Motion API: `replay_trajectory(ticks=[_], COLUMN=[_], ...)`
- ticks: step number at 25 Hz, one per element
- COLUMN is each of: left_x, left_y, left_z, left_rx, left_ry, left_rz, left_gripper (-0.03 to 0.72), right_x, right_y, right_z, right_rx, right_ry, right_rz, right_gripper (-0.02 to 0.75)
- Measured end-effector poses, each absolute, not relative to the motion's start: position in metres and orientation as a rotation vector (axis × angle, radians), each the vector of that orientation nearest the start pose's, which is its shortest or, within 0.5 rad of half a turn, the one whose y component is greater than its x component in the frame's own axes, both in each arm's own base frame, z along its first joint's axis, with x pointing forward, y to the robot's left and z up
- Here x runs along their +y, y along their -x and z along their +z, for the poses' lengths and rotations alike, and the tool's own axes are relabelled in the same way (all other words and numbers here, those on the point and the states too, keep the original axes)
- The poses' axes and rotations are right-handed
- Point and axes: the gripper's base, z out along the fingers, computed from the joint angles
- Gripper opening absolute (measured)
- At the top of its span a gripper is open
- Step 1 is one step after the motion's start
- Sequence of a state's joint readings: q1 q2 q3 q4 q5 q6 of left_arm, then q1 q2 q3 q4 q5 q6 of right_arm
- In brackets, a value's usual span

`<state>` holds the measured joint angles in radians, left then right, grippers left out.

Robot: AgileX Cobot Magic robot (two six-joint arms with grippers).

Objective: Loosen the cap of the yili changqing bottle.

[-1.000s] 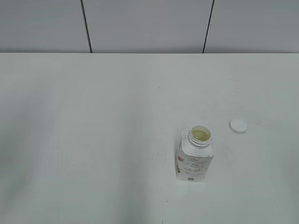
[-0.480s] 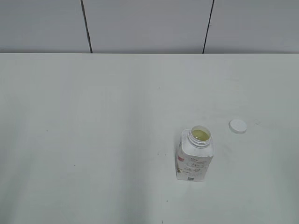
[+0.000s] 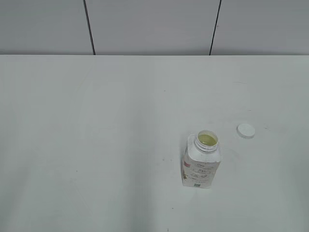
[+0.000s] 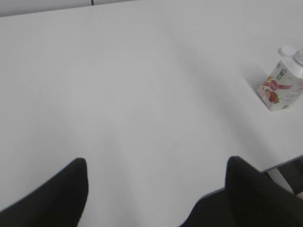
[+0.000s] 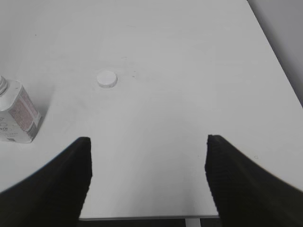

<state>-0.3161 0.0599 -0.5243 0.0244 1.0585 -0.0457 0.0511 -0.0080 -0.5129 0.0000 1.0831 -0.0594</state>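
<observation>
The yili changqing bottle (image 3: 201,166) stands upright on the white table, right of the middle, its neck uncovered and yellowish liquid showing inside. The cap (image 3: 245,130) lies flat on the table behind and to the right of it, apart from the bottle. In the left wrist view the bottle (image 4: 281,87) is far off at the right edge, and my left gripper (image 4: 157,163) is open over bare table. In the right wrist view my right gripper (image 5: 147,142) is open and empty, with the cap (image 5: 107,79) ahead to the left and the bottle (image 5: 16,113) at the far left. Neither gripper appears in the exterior view.
The white table (image 3: 96,145) ends at a grey panelled wall (image 3: 154,24) behind. Its near edge (image 5: 142,217) runs just under my right gripper, and its right edge (image 5: 272,47) shows too. In the left wrist view the table's edge (image 4: 284,161) is at the lower right.
The bottle and the cap have not moved. A faint shadow on the left of the table has faded.
</observation>
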Motion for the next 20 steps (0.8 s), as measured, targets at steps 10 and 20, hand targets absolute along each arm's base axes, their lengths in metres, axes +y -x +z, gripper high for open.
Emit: replay_trajectory(ticks=[10,20], left_x=[0.0042,0.0039], left_y=[0.0076,0.0075], left_z=[0.2834,0.2829], left_rx=[2.0,2.005], left_ry=[-0.273,-0.245], left_rz=[-0.204,-0.185], left_gripper=[0.544,0.544], right_x=[-0.0004,0.0005], right_y=[0.0086,0.0086], right_z=[0.279,0.279], right_rx=[2.043,2.043], right_ry=[0.112,0.113], right_rz=[-0.006,0.008], right_gripper=[0.588,0.588])
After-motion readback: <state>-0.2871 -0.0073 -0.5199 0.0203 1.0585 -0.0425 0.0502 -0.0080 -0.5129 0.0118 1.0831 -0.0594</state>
